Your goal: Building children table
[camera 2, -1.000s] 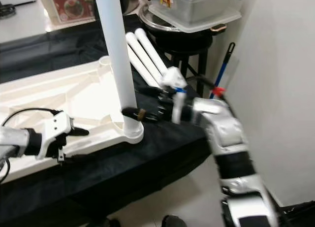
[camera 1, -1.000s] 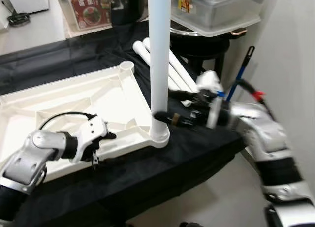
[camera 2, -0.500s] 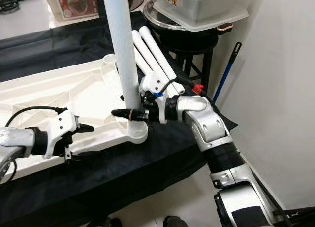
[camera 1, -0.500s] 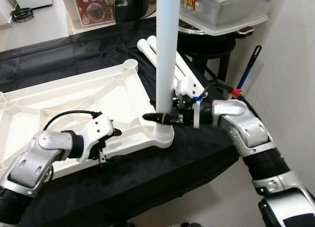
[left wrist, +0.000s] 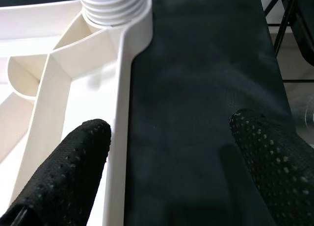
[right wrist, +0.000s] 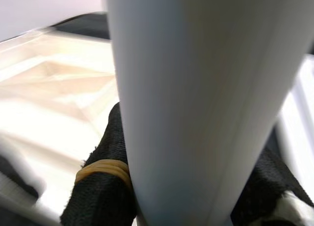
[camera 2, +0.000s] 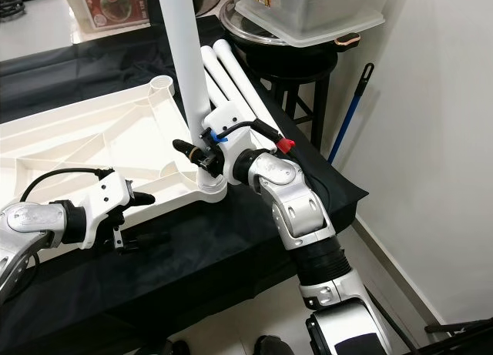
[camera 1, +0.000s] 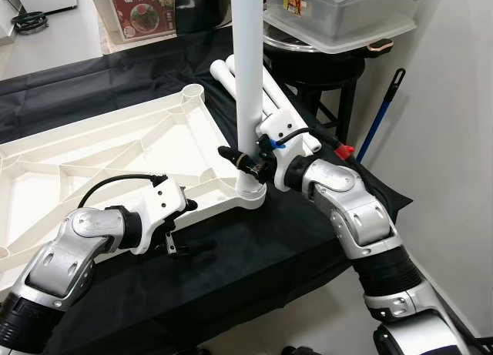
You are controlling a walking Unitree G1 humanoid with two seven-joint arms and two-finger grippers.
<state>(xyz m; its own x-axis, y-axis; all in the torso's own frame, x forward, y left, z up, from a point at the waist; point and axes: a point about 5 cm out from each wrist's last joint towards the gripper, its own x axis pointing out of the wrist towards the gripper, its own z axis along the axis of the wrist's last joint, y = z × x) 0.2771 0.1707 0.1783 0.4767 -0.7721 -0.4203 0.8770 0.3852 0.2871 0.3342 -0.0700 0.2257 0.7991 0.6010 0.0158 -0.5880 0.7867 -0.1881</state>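
Note:
A white plastic tabletop (camera 1: 115, 147) lies upside down on the black cloth. One white leg (camera 1: 248, 78) stands upright in its near right corner socket (left wrist: 113, 3). My right gripper (camera 1: 245, 161) is shut on this leg just above the socket, a black finger (right wrist: 105, 187) pressed against each side of the tube (right wrist: 196, 88). My left gripper (camera 1: 183, 230) is open and low at the tabletop's front rim (left wrist: 120, 113), one finger (left wrist: 68, 172) inside the rim and the other (left wrist: 267, 157) over the cloth. Spare legs (camera 1: 273, 101) lie behind the upright one.
A black stool at the back right carries a pot and a clear lidded box (camera 1: 347, 16). A blue-handled stick (camera 1: 377, 116) leans by the white wall. The cloth-covered table ends just right of the socket. A red poster (camera 1: 142, 12) stands at the back.
My right arm has swung in from the right and its fingers have closed around the base of the upright leg. The left gripper stays at the front rim. The camera has shifted slightly.

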